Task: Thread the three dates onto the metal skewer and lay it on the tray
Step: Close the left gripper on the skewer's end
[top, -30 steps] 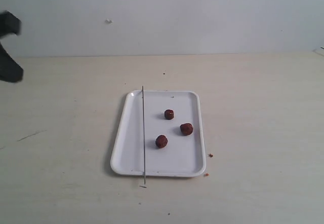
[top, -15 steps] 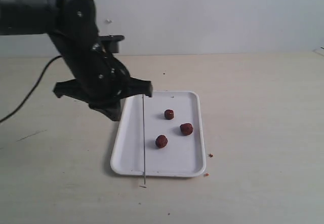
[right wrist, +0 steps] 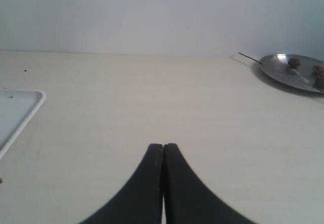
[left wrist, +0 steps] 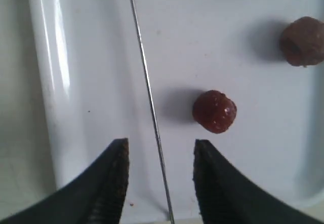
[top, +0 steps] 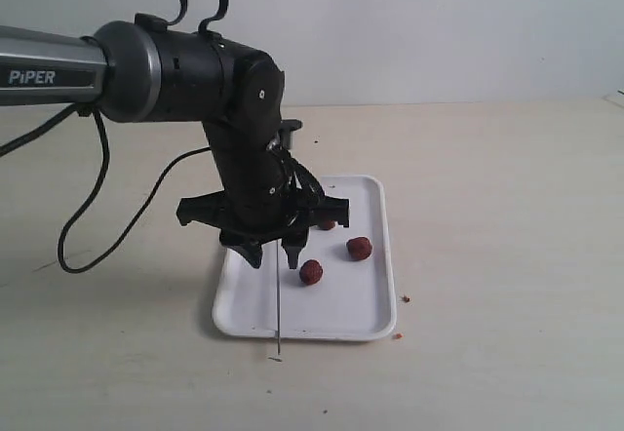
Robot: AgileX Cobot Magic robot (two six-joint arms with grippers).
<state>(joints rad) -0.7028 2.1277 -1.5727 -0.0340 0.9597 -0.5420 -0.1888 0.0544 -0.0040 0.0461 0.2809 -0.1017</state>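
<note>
The white tray (top: 343,306) lies in the middle of the table, with the thin metal skewer (top: 278,304) lying lengthwise along its left side, its near tip past the front rim. Two dates (top: 311,272) (top: 360,248) lie loose on the tray; a third date (top: 328,223) peeks out behind the arm. My left gripper (top: 274,255) hangs open just above the tray, one finger on each side of the skewer (left wrist: 149,92) without touching it. A date (left wrist: 214,111) sits just beyond one fingertip. My right gripper (right wrist: 163,146) is shut and empty, over bare table beside the tray's corner (right wrist: 23,107).
Small reddish crumbs (top: 406,298) lie on the table by the tray's front right corner. A shiny metal plate (right wrist: 296,72) holding a few dates and a thin rod sits far off in the right wrist view. The left arm's cable (top: 97,226) trails over the table at left.
The left arm swung in from the left and came down over the tray. Its jaws opened and now straddle the skewer. The dates and skewer have not moved.
</note>
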